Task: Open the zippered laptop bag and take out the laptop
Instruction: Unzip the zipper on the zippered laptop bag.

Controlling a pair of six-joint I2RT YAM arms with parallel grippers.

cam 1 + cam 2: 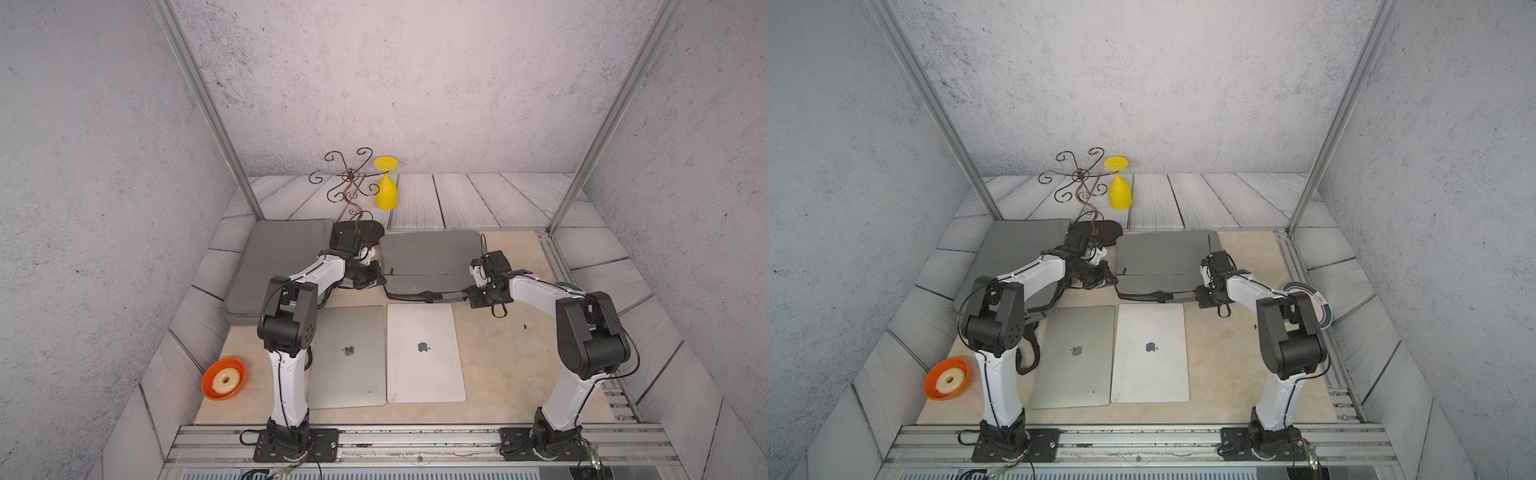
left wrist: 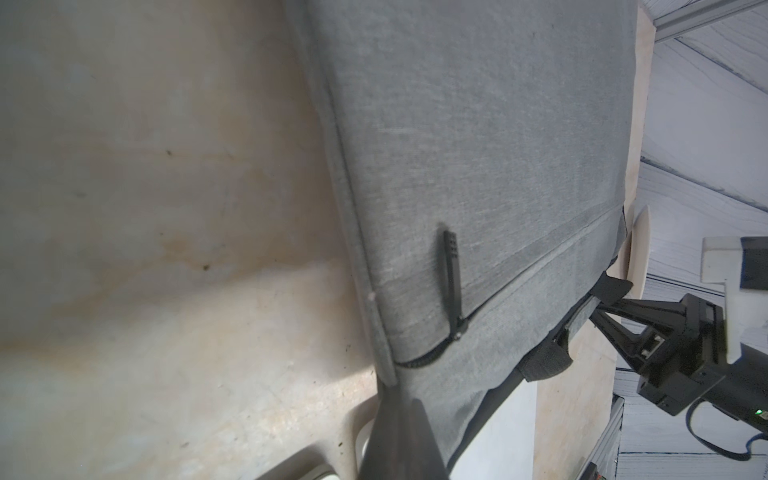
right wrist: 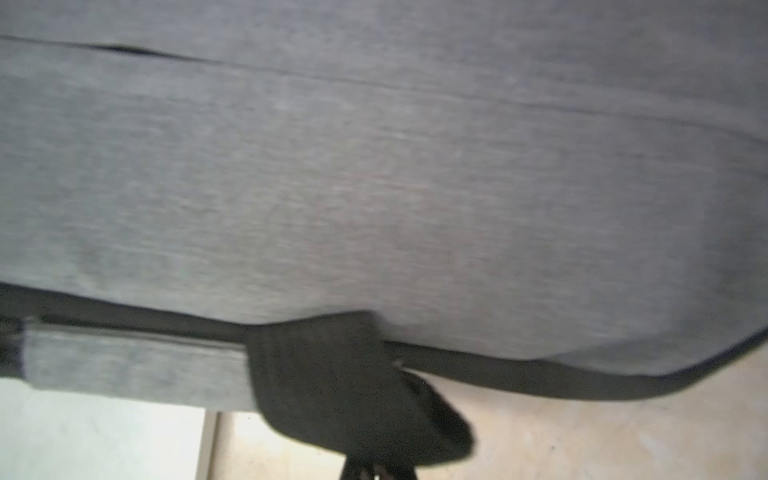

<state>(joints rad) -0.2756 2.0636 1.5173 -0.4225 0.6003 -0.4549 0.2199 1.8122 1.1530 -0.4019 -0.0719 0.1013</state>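
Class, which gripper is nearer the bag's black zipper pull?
Left. Left gripper pinches the laptop bag's corner beside the zipper pull; right gripper grips its strap at the opposite corner.

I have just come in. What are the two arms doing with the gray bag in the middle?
Both arms are on the middle gray bag. The left gripper is shut at one near corner, seemingly pinching the edge. The right gripper is shut on the black strap at the other near corner. A gray laptop and a white laptop lie out on the table in front. A second gray bag lies beside.
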